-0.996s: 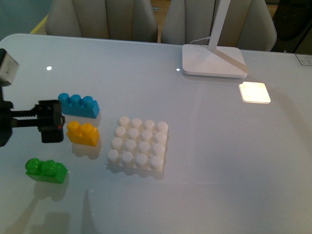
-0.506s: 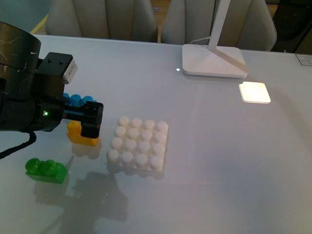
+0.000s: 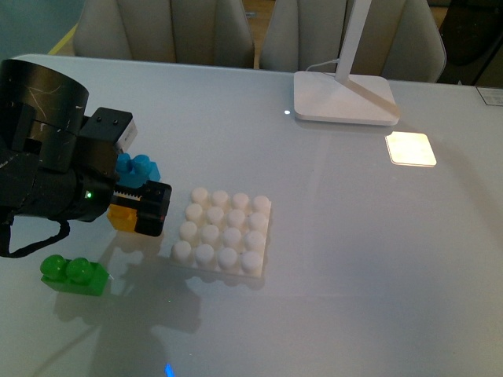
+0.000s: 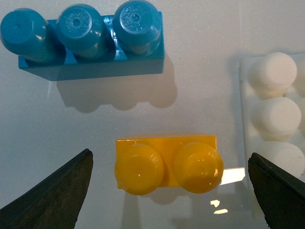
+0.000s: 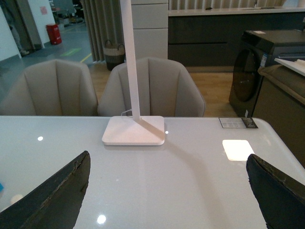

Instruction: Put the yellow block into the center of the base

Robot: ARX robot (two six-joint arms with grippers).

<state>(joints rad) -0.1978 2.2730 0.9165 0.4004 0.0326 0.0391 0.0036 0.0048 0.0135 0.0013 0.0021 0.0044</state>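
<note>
The yellow block [image 4: 167, 162], two studs up, lies on the table between the spread fingers of my left gripper [image 4: 169, 160], which is open and touches nothing. In the front view the left gripper [image 3: 148, 209] hovers over the yellow block [image 3: 119, 217] and hides most of it. The white studded base [image 3: 224, 232] lies just right of the block; one edge of the base [image 4: 274, 107] shows in the left wrist view. My right gripper [image 5: 167, 162] is open above bare table, facing the lamp, and does not show in the front view.
A blue three-stud brick [image 3: 138, 168] [image 4: 90, 43] lies just behind the yellow block. A green brick [image 3: 75, 275] sits near the front left. The white lamp foot [image 3: 343, 98] [image 5: 134, 130] stands at the back, with a bright light patch [image 3: 410, 148] beside it.
My left arm has swung in from the left edge and now sits over the yellow block, covering most of it. The bricks and the base have not moved.
</note>
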